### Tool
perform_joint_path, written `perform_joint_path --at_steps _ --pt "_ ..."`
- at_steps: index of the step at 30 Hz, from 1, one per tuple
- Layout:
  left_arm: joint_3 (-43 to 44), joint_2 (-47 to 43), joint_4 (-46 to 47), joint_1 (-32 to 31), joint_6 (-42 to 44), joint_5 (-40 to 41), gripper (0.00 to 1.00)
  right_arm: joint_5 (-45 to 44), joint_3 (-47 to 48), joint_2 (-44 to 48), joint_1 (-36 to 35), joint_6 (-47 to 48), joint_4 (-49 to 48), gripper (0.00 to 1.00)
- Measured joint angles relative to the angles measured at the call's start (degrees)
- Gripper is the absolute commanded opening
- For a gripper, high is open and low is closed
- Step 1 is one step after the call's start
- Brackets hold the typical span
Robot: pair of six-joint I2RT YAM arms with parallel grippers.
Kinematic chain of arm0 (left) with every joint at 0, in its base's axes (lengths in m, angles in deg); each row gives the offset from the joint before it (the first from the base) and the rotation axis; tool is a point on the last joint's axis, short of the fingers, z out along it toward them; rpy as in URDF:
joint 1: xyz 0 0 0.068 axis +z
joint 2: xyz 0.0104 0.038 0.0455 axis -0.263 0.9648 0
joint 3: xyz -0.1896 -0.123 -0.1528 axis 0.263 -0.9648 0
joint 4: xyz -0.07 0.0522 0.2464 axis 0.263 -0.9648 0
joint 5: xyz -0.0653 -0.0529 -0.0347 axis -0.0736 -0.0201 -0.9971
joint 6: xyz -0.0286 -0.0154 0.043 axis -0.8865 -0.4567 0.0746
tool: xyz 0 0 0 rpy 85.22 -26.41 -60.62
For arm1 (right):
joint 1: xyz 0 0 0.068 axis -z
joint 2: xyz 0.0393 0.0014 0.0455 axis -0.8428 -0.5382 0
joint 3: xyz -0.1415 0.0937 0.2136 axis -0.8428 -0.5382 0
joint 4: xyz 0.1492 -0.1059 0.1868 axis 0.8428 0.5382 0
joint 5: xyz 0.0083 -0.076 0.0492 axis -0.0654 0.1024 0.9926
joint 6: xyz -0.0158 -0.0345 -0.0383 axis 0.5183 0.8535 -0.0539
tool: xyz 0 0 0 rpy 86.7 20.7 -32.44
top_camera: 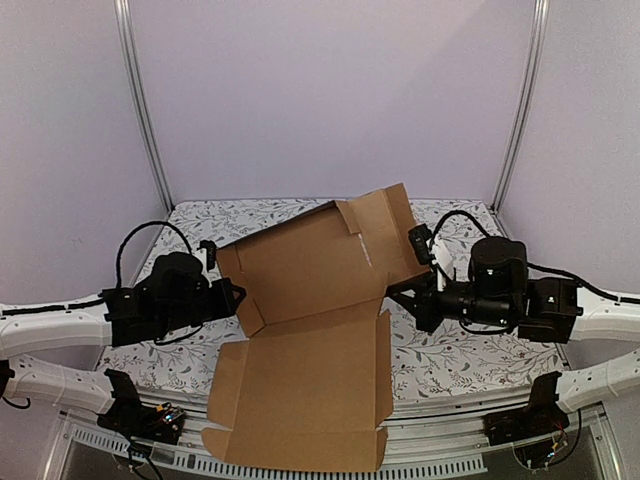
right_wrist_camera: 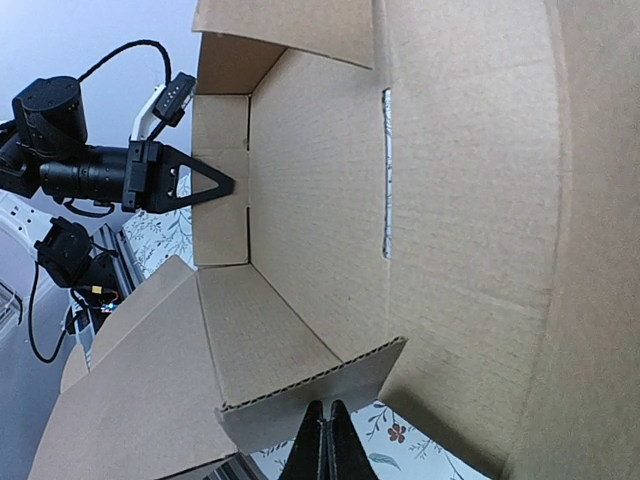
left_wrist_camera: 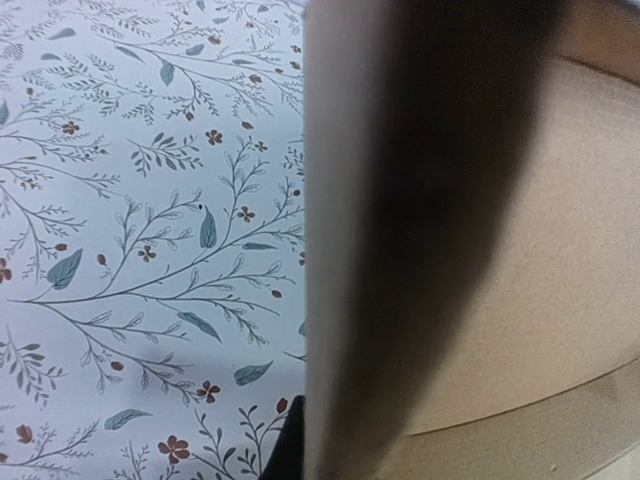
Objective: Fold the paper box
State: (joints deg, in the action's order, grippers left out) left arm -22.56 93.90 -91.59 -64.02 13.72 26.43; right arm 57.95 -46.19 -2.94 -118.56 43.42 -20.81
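your right gripper [right_wrist_camera: 325,447], jaws together, noses the right flap [right_wrist_camera: 260,340] at bottom centre. the left gripper [right_wrist_camera: 230,184], nearly closed, pinches the edge of the left flap [right_wrist_camera: 222,125] at mid left. the box [top_camera: 300,350] lies mid-frame, half folded: rear panel raised, front panel flat. next, i judge, push both flaps inward, squarely. nothing lies inside.

A table [top_camera: 455,355] is lying under a white cover printed with grey-green leafy sprigs and small reddish flowers. Pale lilac walls [top_camera: 330,90] are closing it in behind and at both sides. Slim metal posts [top_camera: 143,110] are standing at its far corners, and a pale rail [top_camera: 440,455] is running along its near edge.
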Motion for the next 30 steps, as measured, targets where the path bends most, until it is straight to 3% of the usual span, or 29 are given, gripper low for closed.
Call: perform_joint_path --at_steps 14,30 --pt "-1.6 -1.9 2.0 0.2 1.5 -0.1 0.00 2.5 4.7 -12.0 -1.9 -0.8 -6.2 0.00" --pt "-4.5 -10.5 4.1 0.4 8.3 -0.7 0.00 6.5 5.1 -12.3 -2.3 3.5 -0.7 0.00"
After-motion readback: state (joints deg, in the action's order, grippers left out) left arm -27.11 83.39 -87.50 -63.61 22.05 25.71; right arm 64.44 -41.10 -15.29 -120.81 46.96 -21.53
